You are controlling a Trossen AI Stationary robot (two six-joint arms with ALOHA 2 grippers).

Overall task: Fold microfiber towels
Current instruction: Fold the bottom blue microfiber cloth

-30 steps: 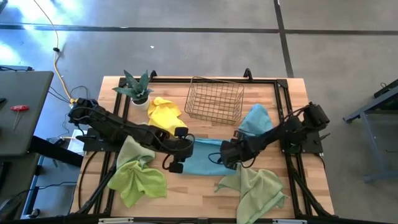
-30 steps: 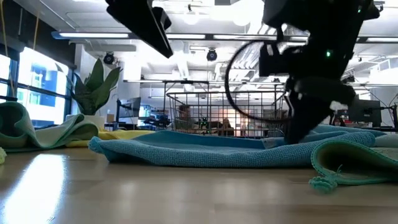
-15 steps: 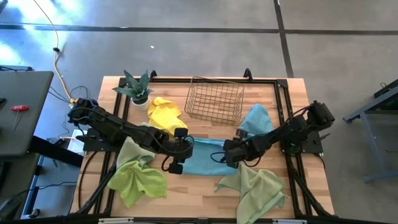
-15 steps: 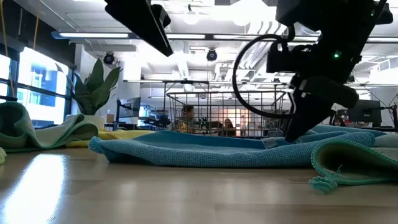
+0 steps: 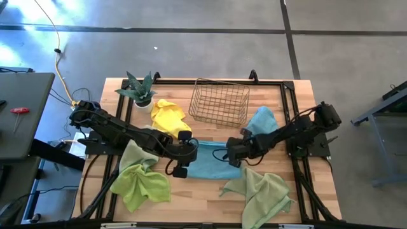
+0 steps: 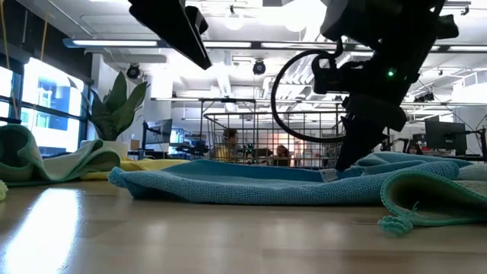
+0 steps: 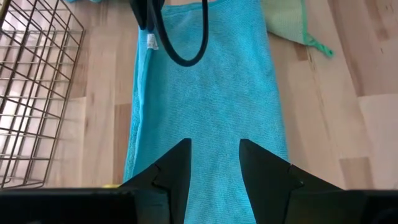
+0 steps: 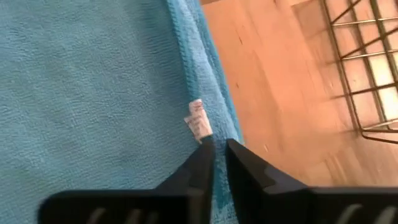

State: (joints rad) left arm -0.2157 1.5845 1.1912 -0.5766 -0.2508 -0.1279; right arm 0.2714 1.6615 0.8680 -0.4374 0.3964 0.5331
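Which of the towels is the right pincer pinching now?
The light blue towel spread flat at the table's middle; the right pincer pinches its edge beside the white label. The others lie crumpled, untouched.

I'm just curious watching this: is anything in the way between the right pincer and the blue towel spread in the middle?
Nothing visible. The right pincer is already down on the blue towel, its fingers nearly together over the edge beside the white label.

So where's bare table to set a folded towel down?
Bare wood lies in the front strip between the lime towel and sage towel, and between plant and basket. The middle is crowded: blue towel, both hands.
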